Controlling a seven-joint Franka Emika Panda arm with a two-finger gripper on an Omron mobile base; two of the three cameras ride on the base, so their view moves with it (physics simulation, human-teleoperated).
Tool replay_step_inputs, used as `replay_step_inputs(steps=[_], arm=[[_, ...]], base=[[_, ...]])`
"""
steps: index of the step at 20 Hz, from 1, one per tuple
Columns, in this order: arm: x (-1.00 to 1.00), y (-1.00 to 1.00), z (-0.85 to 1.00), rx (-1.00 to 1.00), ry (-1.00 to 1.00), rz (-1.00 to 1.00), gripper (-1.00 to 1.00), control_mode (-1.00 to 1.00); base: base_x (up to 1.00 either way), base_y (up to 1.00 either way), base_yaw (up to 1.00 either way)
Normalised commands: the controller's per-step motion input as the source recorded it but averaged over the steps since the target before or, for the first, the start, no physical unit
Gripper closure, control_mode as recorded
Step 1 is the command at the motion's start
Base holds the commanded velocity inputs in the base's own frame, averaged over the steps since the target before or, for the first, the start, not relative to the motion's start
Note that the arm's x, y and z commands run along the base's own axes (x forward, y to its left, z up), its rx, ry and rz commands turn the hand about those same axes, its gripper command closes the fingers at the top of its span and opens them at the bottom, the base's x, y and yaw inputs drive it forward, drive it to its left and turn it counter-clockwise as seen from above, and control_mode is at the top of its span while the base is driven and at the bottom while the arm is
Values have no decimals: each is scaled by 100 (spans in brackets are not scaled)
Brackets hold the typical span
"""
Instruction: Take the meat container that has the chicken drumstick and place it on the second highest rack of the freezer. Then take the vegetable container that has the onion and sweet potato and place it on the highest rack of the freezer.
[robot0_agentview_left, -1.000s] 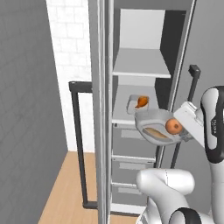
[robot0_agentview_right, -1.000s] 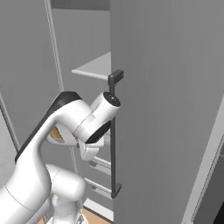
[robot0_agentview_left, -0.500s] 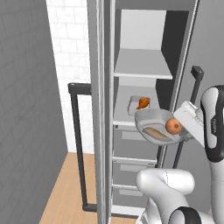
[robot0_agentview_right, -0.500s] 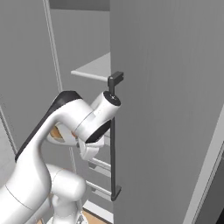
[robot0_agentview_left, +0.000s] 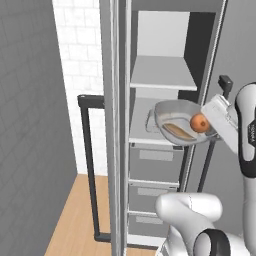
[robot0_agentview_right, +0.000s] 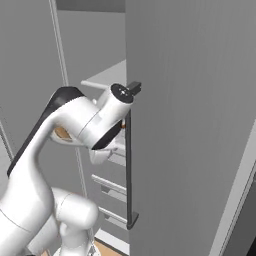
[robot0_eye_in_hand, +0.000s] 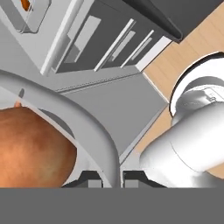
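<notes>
The vegetable container (robot0_agentview_left: 175, 112) is a grey bowl holding a round orange onion (robot0_agentview_left: 200, 122) and a tan sweet potato (robot0_agentview_left: 177, 131). My gripper (robot0_agentview_left: 210, 131) is shut on its right rim and holds it in the air in front of the freezer's second highest rack (robot0_agentview_left: 142, 136), below the highest rack (robot0_agentview_left: 162, 72). In the hand view the gripper (robot0_eye_in_hand: 111, 183) pinches the grey rim (robot0_eye_in_hand: 87, 122), with the onion (robot0_eye_in_hand: 30, 148) close at the left. The meat container (robot0_eye_in_hand: 26, 11) with an orange piece sits on a shelf; in the left base view its edge (robot0_agentview_left: 150, 120) peeks from behind the bowl.
The open freezer door (robot0_agentview_right: 190, 125) with its dark vertical handle (robot0_agentview_right: 129, 170) stands at the right of the arm. Drawers (robot0_agentview_left: 155, 160) fill the freezer below the racks. A second dark handle (robot0_agentview_left: 87, 160) and a grey wall stand left, over wooden floor (robot0_agentview_left: 80, 220).
The vegetable container has risen in my gripper, from below the second highest rack to level with it, and now covers most of the meat container in the left base view.
</notes>
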Motion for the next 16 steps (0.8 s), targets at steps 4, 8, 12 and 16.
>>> replay_step_inputs(steps=[4, 8, 12, 16], arm=[[71, 18, 60, 0, -7, -18, 100, -100], [80, 22, 28, 0, -2, -19, 100, -100], [82, 0, 21, 0, 0, -19, 100, -100], [89, -3, 31, 0, 0, -16, 100, -100]], base=[[0, 0, 0], [0, 0, 0], [0, 0, 0], [0, 0, 0]])
